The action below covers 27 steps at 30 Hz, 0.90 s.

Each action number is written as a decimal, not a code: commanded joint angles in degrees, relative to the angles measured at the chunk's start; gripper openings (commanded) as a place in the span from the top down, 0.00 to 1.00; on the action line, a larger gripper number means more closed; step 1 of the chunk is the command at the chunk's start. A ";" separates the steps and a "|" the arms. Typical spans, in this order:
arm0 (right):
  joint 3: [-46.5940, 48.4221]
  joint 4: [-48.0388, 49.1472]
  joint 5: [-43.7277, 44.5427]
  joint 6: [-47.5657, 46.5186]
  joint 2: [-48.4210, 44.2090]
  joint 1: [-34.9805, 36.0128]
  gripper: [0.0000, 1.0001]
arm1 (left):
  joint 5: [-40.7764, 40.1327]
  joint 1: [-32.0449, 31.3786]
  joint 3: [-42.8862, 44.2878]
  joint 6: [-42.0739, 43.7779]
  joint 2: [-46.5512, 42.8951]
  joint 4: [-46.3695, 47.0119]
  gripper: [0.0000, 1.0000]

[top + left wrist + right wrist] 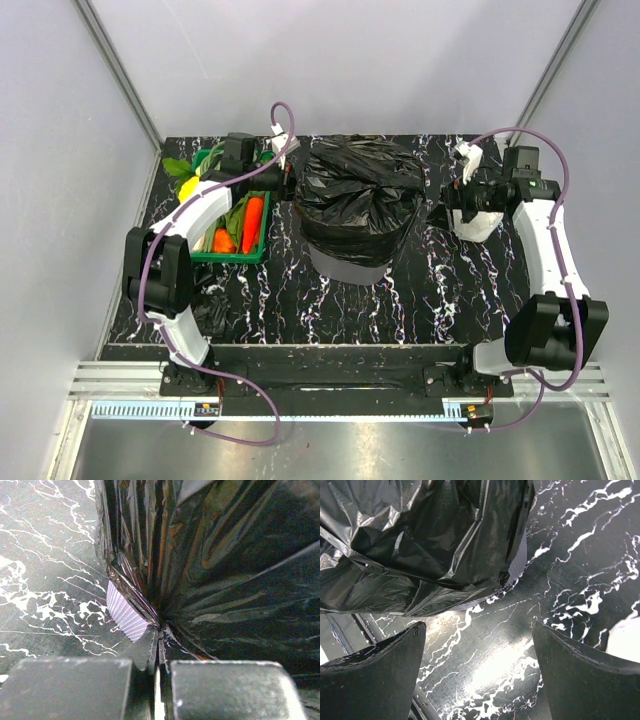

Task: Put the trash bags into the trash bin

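Left of the trash bin (345, 268) sits a green crate (228, 257) of vegetables; nearer the arms on that side a small crumpled bag (212, 308) lies on the table, well apart from the bin. At the bin's left rim the left gripper (159, 645) is pinched tight on a fold of the large trash bag (360, 190); its wrist view shows the film bunched into the jaws just beside the bin's ribbed wall. The large bag is mounded over the bin's mouth and hangs down its outside, so it looks draped on rather than pushed in. Right of the bin the right gripper (480, 645) stands wide apart with nothing between its fingers, close to the bag's right edge; a white roll (478, 222) stands just beyond it. With only one side gripped, a pull from the left could drag the film off the rim, tear it, or tip the light bin; the springy film may also billow out on the free right side.
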 commanded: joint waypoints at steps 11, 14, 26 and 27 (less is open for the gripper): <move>6.32 0.25 -12.53 -14.59 5.82 1.00 0.09 | -1.75 -0.37 4.47 0.81 -1.30 -1.40 1.00; 7.55 0.08 -13.32 -15.21 7.40 2.05 0.12 | -2.19 -0.64 4.83 1.08 -1.03 -2.10 1.00; 5.89 1.22 -12.97 -16.79 8.46 4.70 0.58 | -2.28 -0.81 4.66 1.25 -0.68 -2.28 1.00; 5.54 1.48 -12.71 -16.70 8.20 4.70 0.64 | -2.28 -0.90 4.65 1.34 -0.94 -2.37 1.00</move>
